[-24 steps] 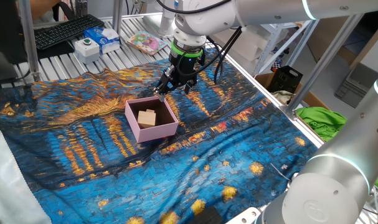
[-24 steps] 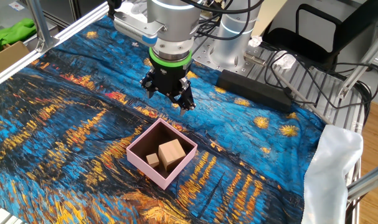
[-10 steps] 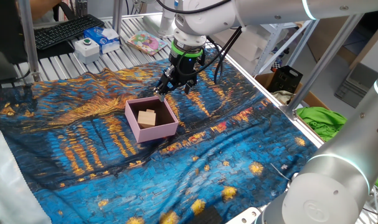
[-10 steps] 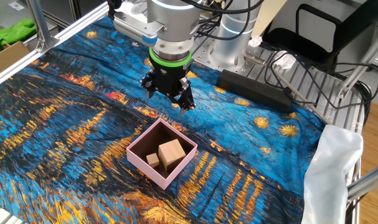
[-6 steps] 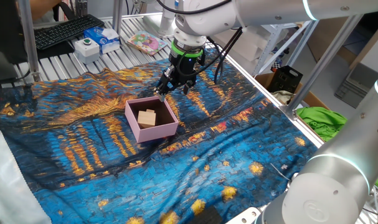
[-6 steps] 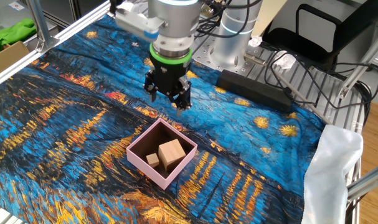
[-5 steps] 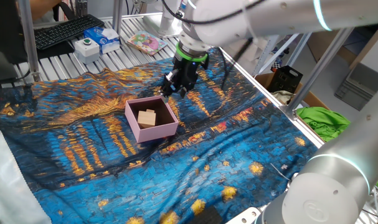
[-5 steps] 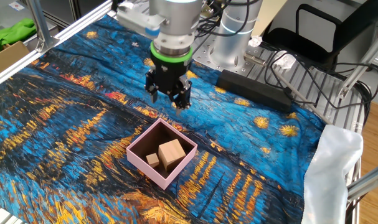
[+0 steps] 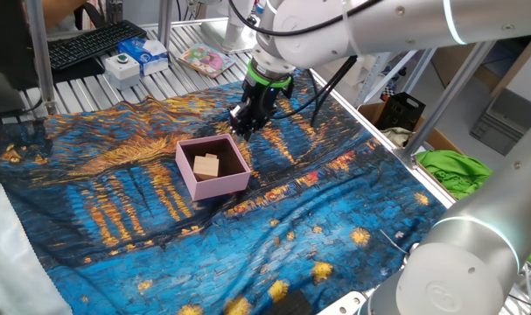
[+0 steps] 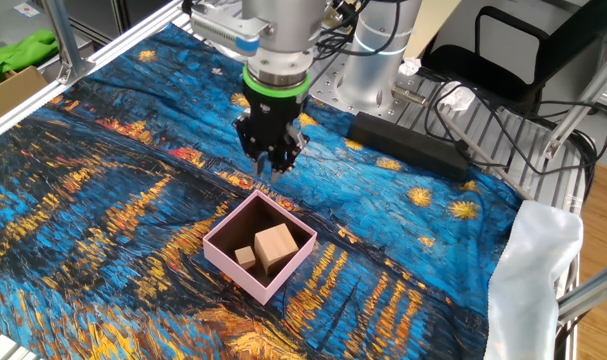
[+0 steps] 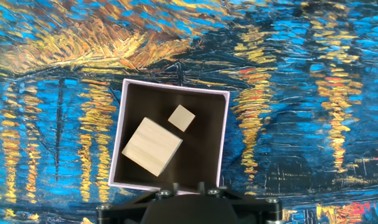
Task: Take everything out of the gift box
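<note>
pink gift box [image 10: 245, 262] | two wooden blocks [image 11: 152, 147] inside | gripper [image 10: 270, 172] above

A painted cloth [image 9: 116, 210] in swirling blues and yellows covers the table. Beyond its far edge sit a black keyboard [image 9: 90, 42], a blue-and-white carton [image 9: 147, 54] and a picture book [image 9: 204, 59]. A black bar [image 10: 408, 145] (cabled) lies off one side.
</note>
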`<state>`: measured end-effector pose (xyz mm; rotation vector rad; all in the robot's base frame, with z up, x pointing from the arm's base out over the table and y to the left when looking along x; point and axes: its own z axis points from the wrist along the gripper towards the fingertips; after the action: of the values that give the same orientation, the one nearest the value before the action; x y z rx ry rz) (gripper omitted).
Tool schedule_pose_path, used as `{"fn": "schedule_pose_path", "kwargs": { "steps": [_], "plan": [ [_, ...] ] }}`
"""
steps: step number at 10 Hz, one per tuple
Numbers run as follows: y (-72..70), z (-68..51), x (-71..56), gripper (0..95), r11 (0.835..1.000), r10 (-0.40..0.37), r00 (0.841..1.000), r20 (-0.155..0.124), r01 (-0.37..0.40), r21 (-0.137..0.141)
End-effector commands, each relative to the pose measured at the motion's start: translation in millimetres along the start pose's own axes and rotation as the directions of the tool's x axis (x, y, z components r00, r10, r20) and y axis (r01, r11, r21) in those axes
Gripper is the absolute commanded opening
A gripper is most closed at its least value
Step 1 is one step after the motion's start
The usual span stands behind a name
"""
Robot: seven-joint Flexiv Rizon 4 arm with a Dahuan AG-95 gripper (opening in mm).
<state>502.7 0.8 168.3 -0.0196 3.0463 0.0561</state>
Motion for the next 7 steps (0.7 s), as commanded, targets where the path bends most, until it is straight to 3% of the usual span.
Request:
{"fn": "schedule_pose_path", "kwargs": {
  "steps": [1,5,7],
  "plan": [
    [-0.3,-1.0,2.5,0.0,1.0,0.003,1.0,0.002,-0.003,0.003],
    [0.1,0.1,2.2,0.0,1.0,0.027,1.0,0.0,-0.027,0.005],
    [2.2,4.6,1.0,0.0,0.997,0.074,0.997,0.003,-0.074,0.006]
  ]
}}
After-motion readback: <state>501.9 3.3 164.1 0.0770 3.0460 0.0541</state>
